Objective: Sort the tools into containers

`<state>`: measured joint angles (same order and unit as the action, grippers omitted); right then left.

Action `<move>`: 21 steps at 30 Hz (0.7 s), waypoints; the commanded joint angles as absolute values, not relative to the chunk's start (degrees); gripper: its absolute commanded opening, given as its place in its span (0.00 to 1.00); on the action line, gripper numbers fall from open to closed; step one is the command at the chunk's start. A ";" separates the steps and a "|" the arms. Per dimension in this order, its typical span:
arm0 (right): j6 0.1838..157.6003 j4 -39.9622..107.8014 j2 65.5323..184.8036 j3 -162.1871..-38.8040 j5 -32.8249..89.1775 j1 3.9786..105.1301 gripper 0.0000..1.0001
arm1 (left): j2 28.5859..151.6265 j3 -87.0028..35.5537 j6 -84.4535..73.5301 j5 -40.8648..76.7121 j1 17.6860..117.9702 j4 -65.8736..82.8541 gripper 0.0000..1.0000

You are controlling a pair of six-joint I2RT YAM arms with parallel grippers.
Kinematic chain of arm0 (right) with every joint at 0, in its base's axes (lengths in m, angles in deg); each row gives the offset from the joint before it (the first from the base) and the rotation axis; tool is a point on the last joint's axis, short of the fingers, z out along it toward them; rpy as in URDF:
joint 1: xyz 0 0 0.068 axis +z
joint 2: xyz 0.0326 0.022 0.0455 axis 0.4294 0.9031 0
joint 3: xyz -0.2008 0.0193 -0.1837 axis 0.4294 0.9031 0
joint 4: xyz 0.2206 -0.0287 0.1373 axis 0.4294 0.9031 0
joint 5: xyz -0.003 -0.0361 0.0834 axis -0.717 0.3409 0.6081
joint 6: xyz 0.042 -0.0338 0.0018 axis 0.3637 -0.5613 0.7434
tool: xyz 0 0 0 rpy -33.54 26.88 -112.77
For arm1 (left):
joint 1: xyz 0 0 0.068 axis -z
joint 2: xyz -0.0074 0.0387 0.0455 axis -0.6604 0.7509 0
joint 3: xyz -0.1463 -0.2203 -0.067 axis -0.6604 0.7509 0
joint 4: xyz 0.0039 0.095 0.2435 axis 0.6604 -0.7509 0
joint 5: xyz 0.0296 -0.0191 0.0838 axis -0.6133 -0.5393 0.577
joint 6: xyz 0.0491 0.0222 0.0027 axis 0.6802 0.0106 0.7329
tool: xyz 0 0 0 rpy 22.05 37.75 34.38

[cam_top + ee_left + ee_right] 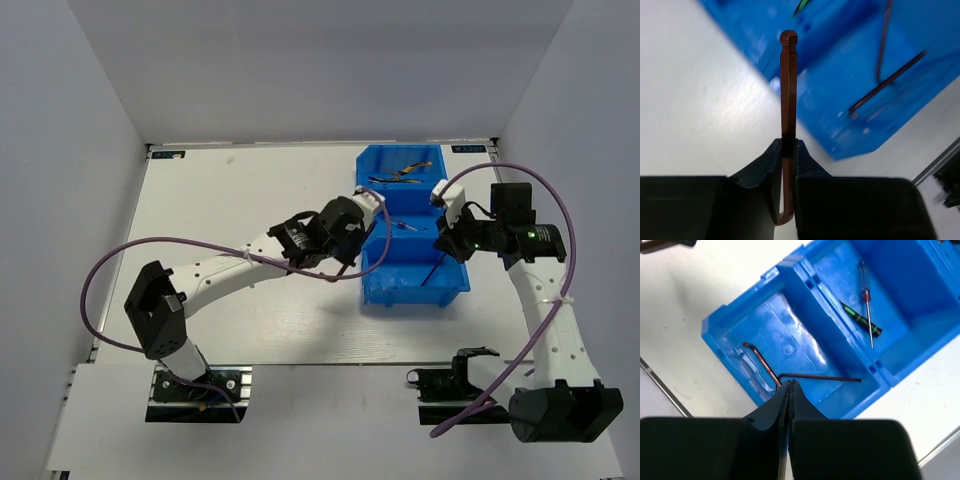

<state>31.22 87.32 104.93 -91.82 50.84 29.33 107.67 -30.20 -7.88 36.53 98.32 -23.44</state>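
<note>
Three joined blue bins [372, 285] stand at the table's back right. My left gripper [370, 208] is at their left wall, shut on a brown L-shaped hex key [788, 85] that points ahead toward the bins [820, 40]. My right gripper [442, 245] is shut and empty, its tips [790, 383] over the near compartment [730, 327]. Two more hex keys lie there, one coppery [760, 362] and one dark [820, 377]. The middle compartment holds a green-handled screwdriver [860, 320] and a thin screwdriver [867, 305]. Pliers [405, 172] lie in the far compartment.
Purple cables loop beside both arms, one at the left [100, 270] and one at the right [555, 200]. White walls close in the table on the left, back and right. A black clamp [455, 375] sits at the near edge.
</note>
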 commanded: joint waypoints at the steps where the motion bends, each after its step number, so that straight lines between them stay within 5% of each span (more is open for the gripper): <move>1: 32.44 84.57 102.01 -89.56 49.54 27.46 0.00 | 108.65 -34.94 -2.77 30.69 97.84 -17.53 0.00; 14: 41.23 77.17 93.13 -81.48 40.40 22.88 0.00 | 127.62 -47.42 -6.00 14.93 97.84 0.50 0.00; 15: 41.23 77.53 92.78 -81.03 40.57 22.62 0.11 | 128.34 -48.03 -6.01 14.93 97.84 0.50 0.00; 16: 41.31 77.62 91.65 -80.59 40.66 22.70 0.22 | 128.34 -48.56 -6.01 14.93 97.84 -0.02 0.07; 17: 41.23 77.80 91.38 -79.45 41.53 22.62 0.30 | 129.04 -48.57 -6.53 14.93 97.84 -0.03 0.33; 19: 41.49 79.20 90.58 -78.48 42.50 22.44 0.49 | 128.18 -48.57 -6.54 16.07 98.36 -0.64 0.52; 21: 41.93 79.47 90.14 -77.87 43.47 22.35 0.56 | 127.03 -48.57 -6.54 16.08 98.37 -1.17 0.61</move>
<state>40.51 79.72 91.27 -78.71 41.70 22.77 131.60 -45.52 -6.00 16.99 98.06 -3.42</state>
